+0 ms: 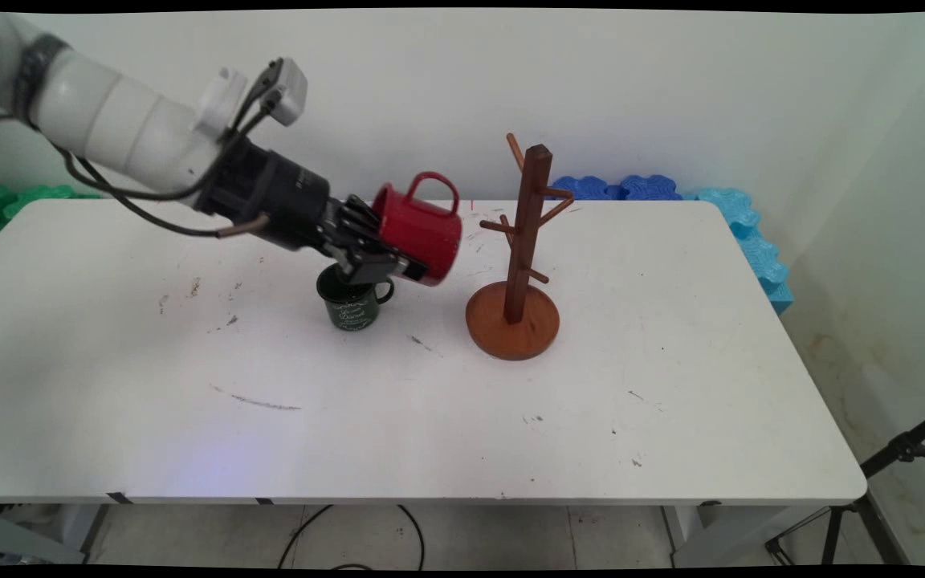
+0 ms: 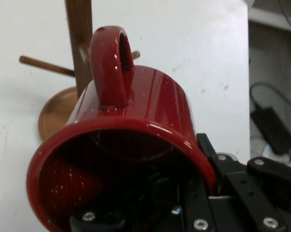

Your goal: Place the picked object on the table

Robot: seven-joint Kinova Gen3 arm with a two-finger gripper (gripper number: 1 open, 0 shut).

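My gripper [image 1: 398,261] is shut on the rim of a red mug [image 1: 421,229], which it holds tipped on its side above the table, handle up. In the hand view the red mug [image 2: 131,140] fills the frame, its mouth towards the camera and one finger inside it. Right of the mug stands a brown wooden mug tree [image 1: 520,257] with bare pegs, seen behind the mug as the mug tree [image 2: 75,63] in the hand view. A dark green mug [image 1: 350,303] stands upright on the table directly under the gripper, apart from it.
The white table [image 1: 446,417] has scuff marks. Blue foam blocks [image 1: 719,217] lie along the far right edge and green ones [image 1: 5,201] at the far left. A black tripod [image 1: 896,466] stands off the table's right.
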